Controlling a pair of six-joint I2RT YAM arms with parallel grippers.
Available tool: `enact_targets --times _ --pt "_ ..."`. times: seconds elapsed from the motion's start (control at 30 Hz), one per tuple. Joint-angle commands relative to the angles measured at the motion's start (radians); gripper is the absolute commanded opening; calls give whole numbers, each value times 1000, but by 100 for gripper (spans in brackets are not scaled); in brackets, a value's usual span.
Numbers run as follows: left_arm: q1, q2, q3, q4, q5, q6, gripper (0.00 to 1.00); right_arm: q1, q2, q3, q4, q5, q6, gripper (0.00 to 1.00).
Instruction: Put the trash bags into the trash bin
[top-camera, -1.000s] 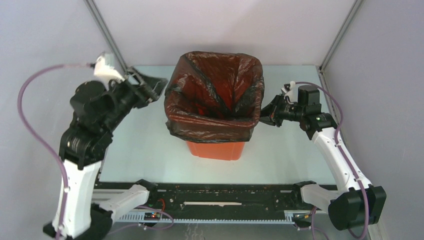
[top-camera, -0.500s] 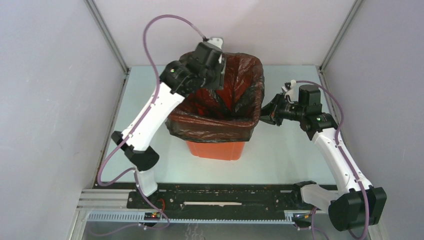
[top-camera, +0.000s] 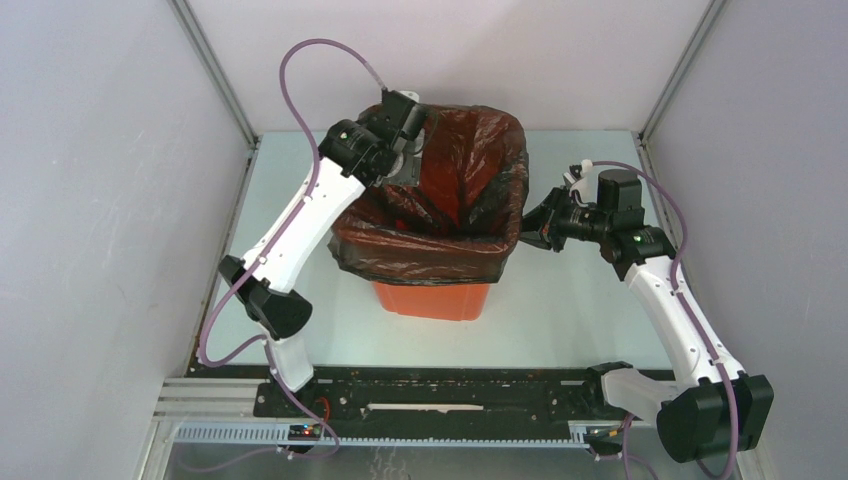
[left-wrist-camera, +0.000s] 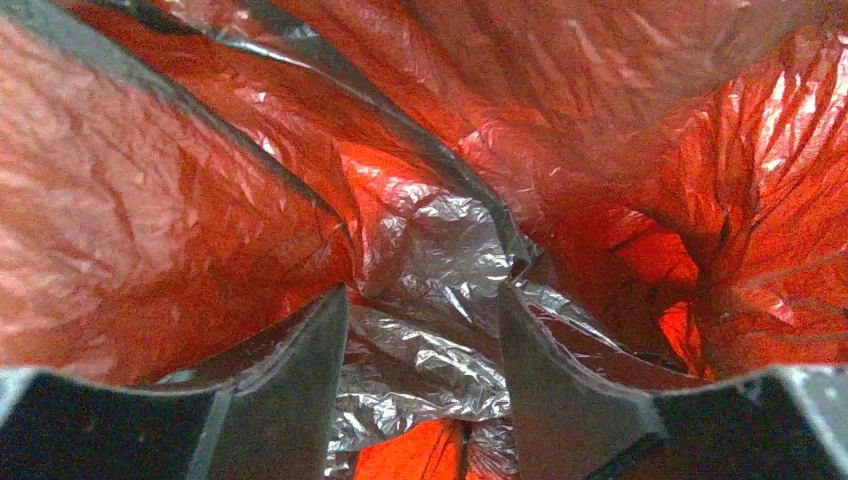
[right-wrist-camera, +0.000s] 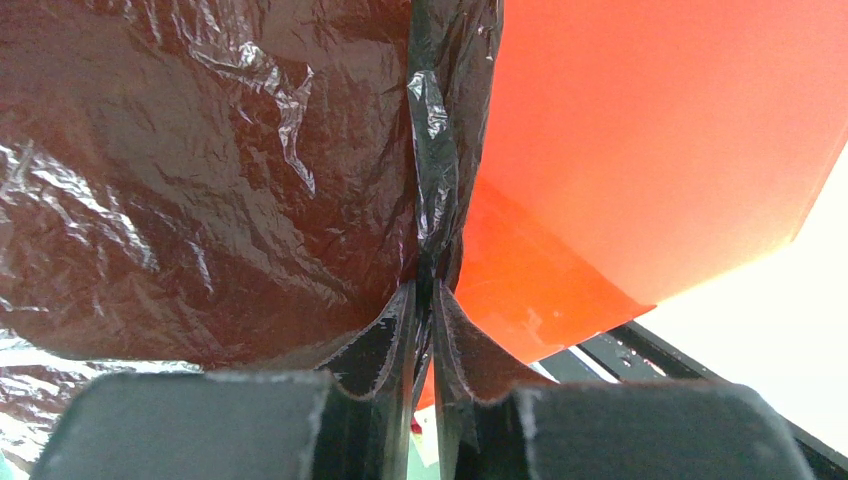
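The orange trash bin (top-camera: 432, 298) stands mid-table with the thin black trash bag (top-camera: 440, 260) lining it and folded over its rim. My left gripper (top-camera: 408, 165) reaches down into the bin at its far left corner, hidden by the wrist. In the left wrist view that gripper (left-wrist-camera: 422, 292) is open, with crumpled bag plastic (left-wrist-camera: 440, 340) between its fingers. My right gripper (top-camera: 528, 230) is at the bin's right rim. In the right wrist view it (right-wrist-camera: 424, 290) is shut on a vertical fold of the bag (right-wrist-camera: 435, 150), beside the orange wall (right-wrist-camera: 660, 140).
Grey enclosure walls stand close on the left, right and back. A black rail (top-camera: 450, 390) with the arm bases runs along the near edge. The pale green tabletop (top-camera: 280, 300) shows around the bin.
My left arm swung from the left of the bin over its far left corner and has lowered into the bag. The right gripper has stayed at the right rim.
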Motion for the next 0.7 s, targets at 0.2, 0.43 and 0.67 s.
enact_targets --times 0.2,0.43,0.67 --pt "-98 -6 107 37 63 5 69 -10 -11 17 9 -28 -12 19" --pt "-155 52 25 99 146 -15 79 -13 -2 16 23 -35 -6 19" --pt "-197 43 -110 328 327 15 92 -13 8 17 14 -31 -18 19"
